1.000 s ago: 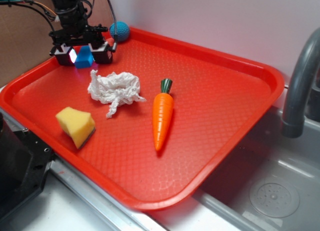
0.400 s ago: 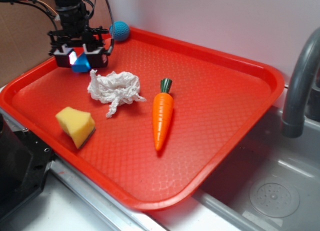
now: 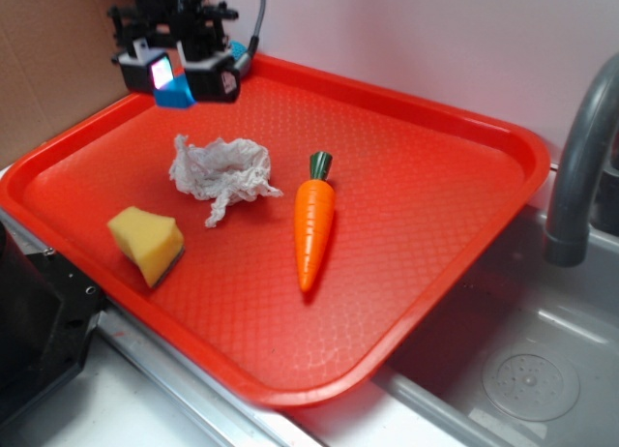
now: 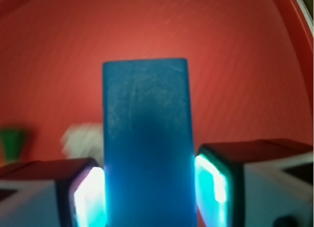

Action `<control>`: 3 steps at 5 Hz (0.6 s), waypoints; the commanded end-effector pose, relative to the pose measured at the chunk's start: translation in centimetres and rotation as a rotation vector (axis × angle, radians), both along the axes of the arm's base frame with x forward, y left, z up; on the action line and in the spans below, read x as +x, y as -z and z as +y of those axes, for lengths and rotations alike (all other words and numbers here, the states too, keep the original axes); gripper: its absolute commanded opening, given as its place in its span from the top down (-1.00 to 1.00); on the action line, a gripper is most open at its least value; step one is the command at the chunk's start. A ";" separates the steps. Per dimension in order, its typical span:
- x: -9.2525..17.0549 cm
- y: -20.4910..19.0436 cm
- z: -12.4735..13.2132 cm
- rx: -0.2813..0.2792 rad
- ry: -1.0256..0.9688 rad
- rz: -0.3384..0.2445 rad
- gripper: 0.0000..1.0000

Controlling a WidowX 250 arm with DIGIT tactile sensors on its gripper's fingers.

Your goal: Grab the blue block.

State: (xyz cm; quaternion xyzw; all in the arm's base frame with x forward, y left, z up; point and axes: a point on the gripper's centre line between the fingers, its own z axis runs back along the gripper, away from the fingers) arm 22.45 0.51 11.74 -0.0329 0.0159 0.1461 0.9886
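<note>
The blue block (image 3: 174, 94) is a small bright-blue rectangular block, held between my gripper's (image 3: 182, 79) two pads and lifted above the far left corner of the red tray (image 3: 416, 234). In the wrist view the block (image 4: 146, 138) fills the middle, standing upright between the glowing pads (image 4: 212, 185), with my gripper (image 4: 147, 190) shut on it and the tray floor below.
A crumpled white tissue (image 3: 221, 174), a yellow sponge (image 3: 146, 242) and an orange toy carrot (image 3: 314, 220) lie on the tray. A teal ball sits mostly hidden behind the gripper. A grey faucet (image 3: 580, 166) and sink (image 3: 522, 370) are at the right.
The gripper closed on the blue block and rose with it off the tray, shifting slightly right and toward the back.
</note>
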 end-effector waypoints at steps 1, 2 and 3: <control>1.1 -6.8 -2.2 0.016 0.159 -0.122 1.00; 0.1 -8.3 -0.5 0.097 0.178 -0.153 1.00; -0.7 -9.2 0.7 0.078 0.193 -0.176 1.00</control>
